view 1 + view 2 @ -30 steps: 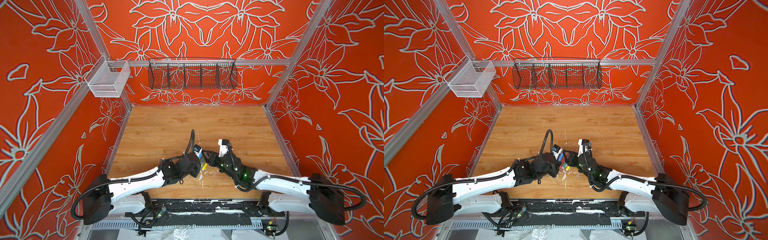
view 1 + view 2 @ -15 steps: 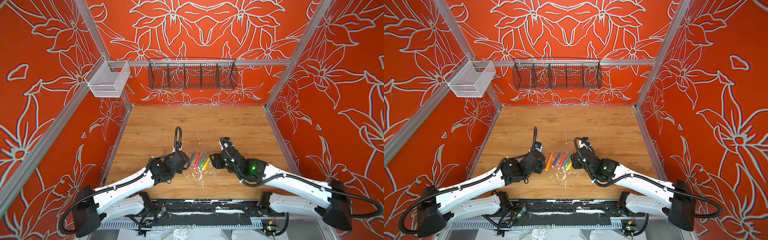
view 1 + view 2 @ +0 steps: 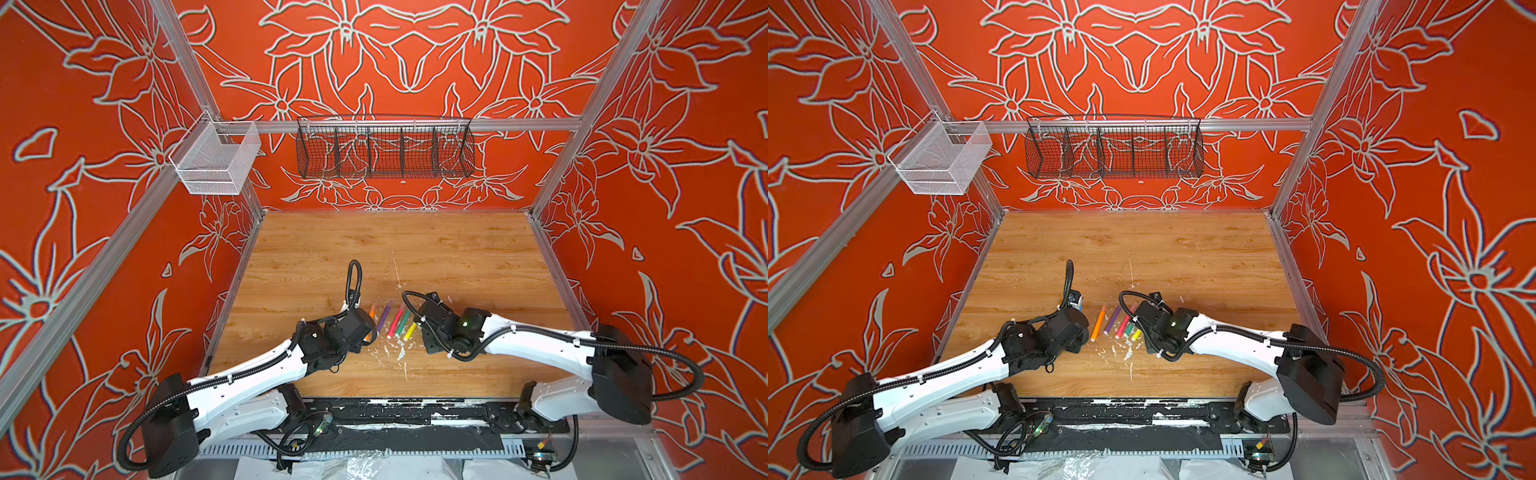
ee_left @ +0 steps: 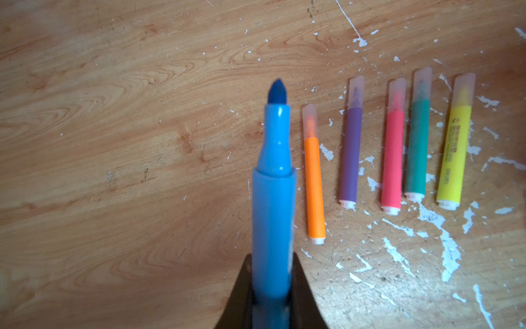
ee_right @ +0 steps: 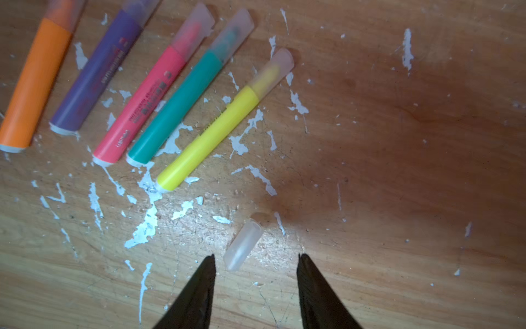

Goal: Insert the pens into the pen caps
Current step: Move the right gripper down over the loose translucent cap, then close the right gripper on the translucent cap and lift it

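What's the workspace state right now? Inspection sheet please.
Surface: wooden table, white paint flecks.
Job's things: blue pen uncapped; orange pen, purple pen, pink pen, green pen, yellow pen capped, in a row; loose clear cap on the table.
Clutter: nothing seen.
Grippers: left gripper shut on the blue pen; right gripper open, fingers either side of the cap, not gripping.
Cables: black conduit loops up off each wrist.
Surroundings: orange floral walls; black wire basket, white mesh basket on the rails.
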